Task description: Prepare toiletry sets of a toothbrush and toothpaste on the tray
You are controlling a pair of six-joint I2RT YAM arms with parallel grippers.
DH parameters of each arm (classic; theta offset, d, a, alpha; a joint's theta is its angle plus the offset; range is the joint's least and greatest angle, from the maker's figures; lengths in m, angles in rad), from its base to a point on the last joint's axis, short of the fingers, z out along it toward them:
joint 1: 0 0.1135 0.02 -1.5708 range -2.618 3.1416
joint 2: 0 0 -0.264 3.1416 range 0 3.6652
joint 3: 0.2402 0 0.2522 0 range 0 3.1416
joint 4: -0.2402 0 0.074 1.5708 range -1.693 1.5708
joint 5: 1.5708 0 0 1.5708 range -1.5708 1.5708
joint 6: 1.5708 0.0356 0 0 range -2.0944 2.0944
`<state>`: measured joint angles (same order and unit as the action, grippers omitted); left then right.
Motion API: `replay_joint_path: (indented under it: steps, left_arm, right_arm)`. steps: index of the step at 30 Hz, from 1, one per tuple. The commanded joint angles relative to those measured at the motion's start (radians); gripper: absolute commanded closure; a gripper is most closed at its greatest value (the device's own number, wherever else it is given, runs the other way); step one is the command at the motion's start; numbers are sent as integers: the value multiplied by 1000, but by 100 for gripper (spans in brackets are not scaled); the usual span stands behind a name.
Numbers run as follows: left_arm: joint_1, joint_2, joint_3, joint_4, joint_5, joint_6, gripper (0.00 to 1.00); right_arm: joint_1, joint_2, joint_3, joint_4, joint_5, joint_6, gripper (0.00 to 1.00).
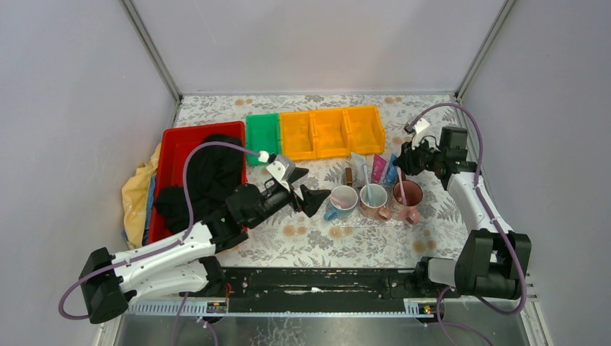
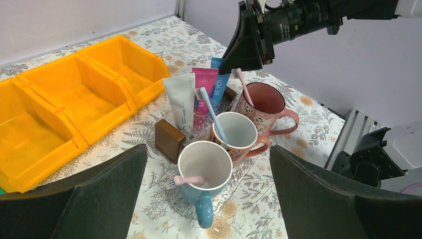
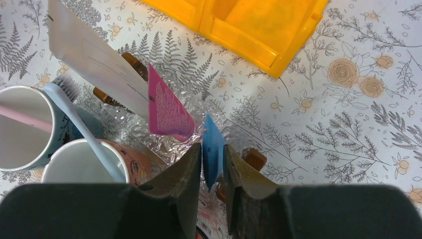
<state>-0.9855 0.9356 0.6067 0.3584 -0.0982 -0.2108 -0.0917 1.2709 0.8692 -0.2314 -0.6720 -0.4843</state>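
Three mugs stand on a clear crinkled tray [image 1: 360, 220]. The blue mug [image 2: 204, 169] holds a pink toothbrush [image 2: 189, 180]. The middle mug [image 2: 239, 132] holds a light blue toothbrush [image 2: 213, 115]. The pink mug [image 2: 266, 104] holds a whitish-pink toothbrush [image 2: 243, 87]. A white toothpaste tube [image 2: 180, 102] and a magenta tube [image 2: 203, 92] stand upright behind the mugs. My right gripper [image 3: 213, 154] is opening around the top of the blue tube [image 3: 211, 144], which stands beside the magenta one. My left gripper [image 2: 207, 149] is open and empty high up to the left of the blue mug.
Small brown blocks [image 2: 169, 140] sit by the tubes. Three yellow bins [image 1: 331, 130] and a green bin [image 1: 263, 133] line the back. A red bin [image 1: 176, 148] with black cloth and a yellow cloth [image 1: 137, 191] lie at the left.
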Motion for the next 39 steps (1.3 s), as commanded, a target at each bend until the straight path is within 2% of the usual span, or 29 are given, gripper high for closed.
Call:
replay_joint_path:
  steps: [1, 7, 16, 18, 21, 23, 28, 31, 36, 39]
  left_arm:
    - [7, -18, 1, 19, -11, 0, 0]
    - [6, -26, 6, 15, -8, 1, 0]
    - [10, -77, 37, -25, 4, -9, 0]
    - [18, -82, 83, -57, 8, -6, 0]
    - [73, -65, 197, -159, 59, -8, 0]
    - [148, -38, 298, -251, 124, -32, 0]
    - [384, 52, 548, -410, 333, -151, 0]
    - [491, 113, 703, -509, 428, -195, 0]
    - [528, 155, 919, -616, 465, -177, 0]
    - [528, 151, 999, -642, 470, -171, 0]
  right_arm:
    - [4, 12, 5, -8, -17, -26, 69]
    - [4, 18, 39, -48, -36, -27, 62]
    - [-82, -111, 113, -125, -153, 22, 28]
    - [-91, -140, 141, -152, -174, 30, 20]
    - [-97, -187, 203, -187, -182, 57, 2]
    - [-100, -208, 271, -209, -171, 97, 1]
    - [-101, -188, 545, -297, -12, 358, 1]
    - [-101, -171, 708, -379, -56, 403, 1]
    - [-101, -130, 952, -489, -187, 435, 1]
    - [-101, -119, 1022, -472, -165, 563, 1]
